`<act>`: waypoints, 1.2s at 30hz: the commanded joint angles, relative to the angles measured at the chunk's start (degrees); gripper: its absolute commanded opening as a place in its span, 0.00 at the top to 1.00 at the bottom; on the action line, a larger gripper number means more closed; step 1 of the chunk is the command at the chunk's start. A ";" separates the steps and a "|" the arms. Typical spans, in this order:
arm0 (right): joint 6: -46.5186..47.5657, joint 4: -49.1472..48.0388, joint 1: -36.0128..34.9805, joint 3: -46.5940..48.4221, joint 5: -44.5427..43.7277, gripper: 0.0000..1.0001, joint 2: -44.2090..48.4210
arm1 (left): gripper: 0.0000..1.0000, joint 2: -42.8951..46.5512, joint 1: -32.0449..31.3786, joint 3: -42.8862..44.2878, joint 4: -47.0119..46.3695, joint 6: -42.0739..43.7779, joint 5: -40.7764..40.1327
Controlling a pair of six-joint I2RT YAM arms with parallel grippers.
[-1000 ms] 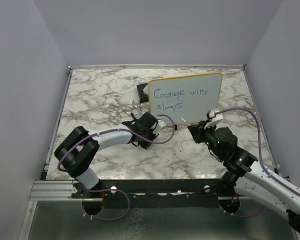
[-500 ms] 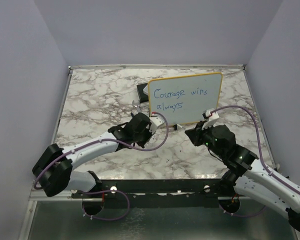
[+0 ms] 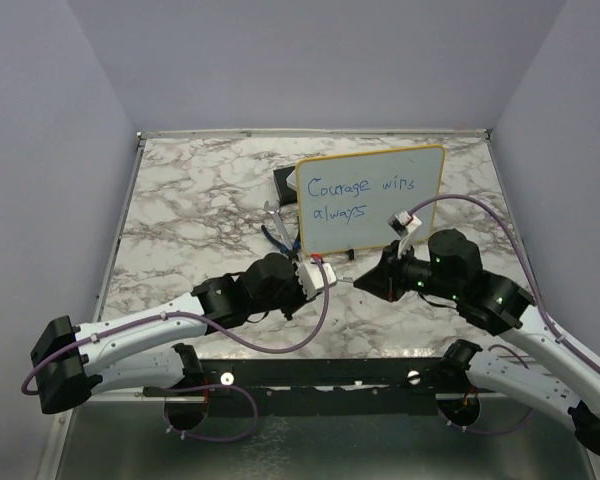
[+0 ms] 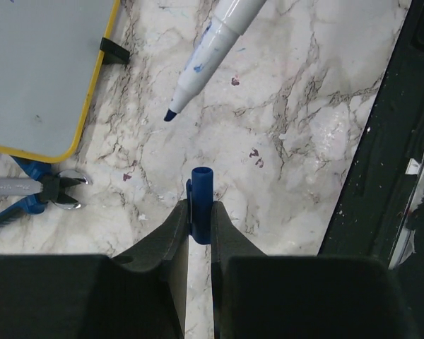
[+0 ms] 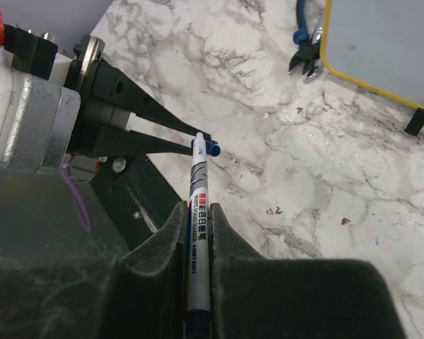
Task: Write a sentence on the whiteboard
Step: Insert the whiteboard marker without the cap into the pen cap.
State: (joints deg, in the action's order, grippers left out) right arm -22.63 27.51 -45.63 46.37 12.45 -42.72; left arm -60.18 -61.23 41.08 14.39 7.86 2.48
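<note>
The whiteboard (image 3: 370, 198), white with a yellow frame, stands at the back centre and reads "Courage wins always" in blue. My left gripper (image 3: 325, 278) is shut on a blue marker cap (image 4: 201, 201), open end pointing away from the wrist. My right gripper (image 3: 375, 280) is shut on the white marker (image 5: 199, 226), its bare blue tip aimed at the cap (image 5: 210, 147). In the left wrist view the marker (image 4: 212, 49) ends a short way from the cap, not touching. Both grippers face each other just in front of the board.
Blue-handled pliers (image 3: 278, 232) lie by the board's lower left corner, seen too in the left wrist view (image 4: 35, 194). A small dark box (image 3: 283, 182) sits behind the board's left edge. The board's black foot (image 4: 114, 51) rests on the marble. The table's black front edge (image 4: 381, 176) is close.
Both grippers have drawn back from the board toward the front edge. The left arm has swung round, so its cap now faces the marker tip, and the right gripper has turned left toward it.
</note>
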 commanded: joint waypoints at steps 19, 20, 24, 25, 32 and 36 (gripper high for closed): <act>1.48 20.95 0.36 9.98 15.36 0.99 -2.77 | 1.00 8.42 -8.77 -2.41 0.59 1.00 2.61; 1.66 21.24 0.40 9.95 15.08 0.99 -2.90 | 1.00 8.42 -9.07 -2.41 0.56 0.95 2.36; 2.42 21.63 0.43 9.49 14.02 0.99 -3.65 | 1.00 8.42 -9.44 -2.25 0.54 0.95 2.81; 2.54 21.58 0.37 9.47 13.92 0.99 -3.76 | 1.00 8.34 -9.59 -2.24 0.40 0.89 3.31; 2.50 19.84 0.37 9.12 15.71 0.99 -4.53 | 1.00 8.24 -10.13 -2.32 -0.33 0.80 5.07; 2.66 19.43 0.37 9.01 16.53 0.99 -5.11 | 1.00 8.56 -10.31 -2.40 -0.32 0.74 5.34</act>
State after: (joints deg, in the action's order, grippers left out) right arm -20.93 46.81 -45.63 55.24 26.61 -47.33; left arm -51.70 -71.07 38.96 14.79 8.84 5.82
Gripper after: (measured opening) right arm 0.105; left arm 0.142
